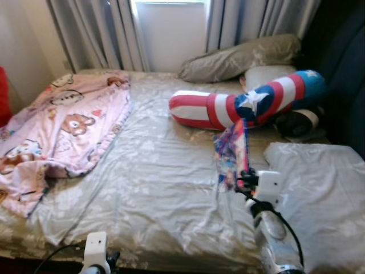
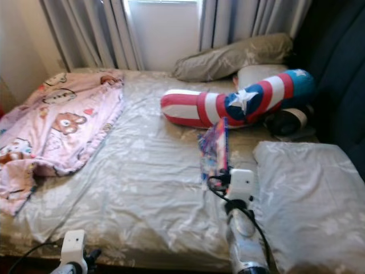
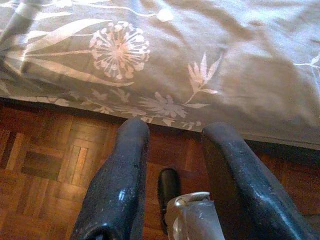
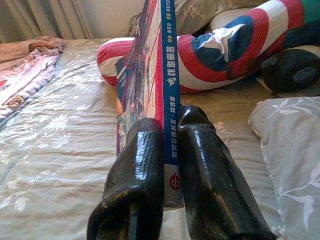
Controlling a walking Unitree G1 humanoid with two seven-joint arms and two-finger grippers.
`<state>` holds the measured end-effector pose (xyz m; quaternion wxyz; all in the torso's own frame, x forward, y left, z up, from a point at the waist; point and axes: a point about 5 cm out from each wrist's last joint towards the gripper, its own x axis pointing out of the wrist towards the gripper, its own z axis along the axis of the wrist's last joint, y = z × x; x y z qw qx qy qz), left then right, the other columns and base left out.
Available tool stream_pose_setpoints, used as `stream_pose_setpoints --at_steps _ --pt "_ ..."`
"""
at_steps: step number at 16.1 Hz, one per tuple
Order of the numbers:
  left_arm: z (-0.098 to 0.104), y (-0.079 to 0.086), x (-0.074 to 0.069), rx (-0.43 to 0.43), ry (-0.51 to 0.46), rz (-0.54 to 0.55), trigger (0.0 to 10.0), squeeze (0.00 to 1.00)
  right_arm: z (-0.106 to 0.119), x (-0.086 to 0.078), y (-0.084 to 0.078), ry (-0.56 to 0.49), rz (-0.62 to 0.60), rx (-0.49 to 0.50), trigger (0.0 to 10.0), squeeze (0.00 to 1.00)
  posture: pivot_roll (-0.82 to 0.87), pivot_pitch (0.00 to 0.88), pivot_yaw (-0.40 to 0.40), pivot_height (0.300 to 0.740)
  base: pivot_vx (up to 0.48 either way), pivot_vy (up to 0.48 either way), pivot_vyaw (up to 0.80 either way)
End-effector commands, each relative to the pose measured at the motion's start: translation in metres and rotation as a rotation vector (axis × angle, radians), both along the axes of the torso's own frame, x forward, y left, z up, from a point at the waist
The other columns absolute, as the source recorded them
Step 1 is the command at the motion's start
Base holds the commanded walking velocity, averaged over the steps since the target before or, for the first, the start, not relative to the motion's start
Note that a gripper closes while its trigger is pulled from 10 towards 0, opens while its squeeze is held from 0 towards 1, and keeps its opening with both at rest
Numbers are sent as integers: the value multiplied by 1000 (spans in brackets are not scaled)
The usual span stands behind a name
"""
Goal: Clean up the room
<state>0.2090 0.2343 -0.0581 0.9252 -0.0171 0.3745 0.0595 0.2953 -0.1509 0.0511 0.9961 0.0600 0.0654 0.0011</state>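
Black fingers of left gripper (image 3: 170, 165) spread apart, empty, low over parquet floor (image 3: 45, 160) at bed edge. Right gripper (image 4: 170, 145) clamped on upright children's book (image 4: 157, 75) above grey floral sheet (image 1: 154, 171). Beyond: star-and-stripe bolster (image 1: 245, 103), pink blanket (image 1: 63, 125), grey pillow (image 1: 239, 57).

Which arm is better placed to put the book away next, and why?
The right. Its gripper is already shut on the book, held above the bed. The left gripper hangs open, low by the bed's edge, above the floor.
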Motion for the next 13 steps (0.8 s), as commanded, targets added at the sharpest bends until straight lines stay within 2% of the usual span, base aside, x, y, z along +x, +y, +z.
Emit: stream_pose_setpoints --at_steps 1,2,13 --pt "-2 -2 -2 1 9 -15 10000 0 18 7 -8 -76 -25 -11 10000 0 21 0 -15 708 0 -341 0" --pt "-2 -3 -2 1 9 -14 10000 0 18 8 -8 -76 -24 -12 10000 0 20 0 -15 708 0 -330 0" --pt "-2 -4 -2 -12 0 2 10000 0 18 7 -9 -70 -31 -14 10000 0 19 15 -15 708 0 0 0"
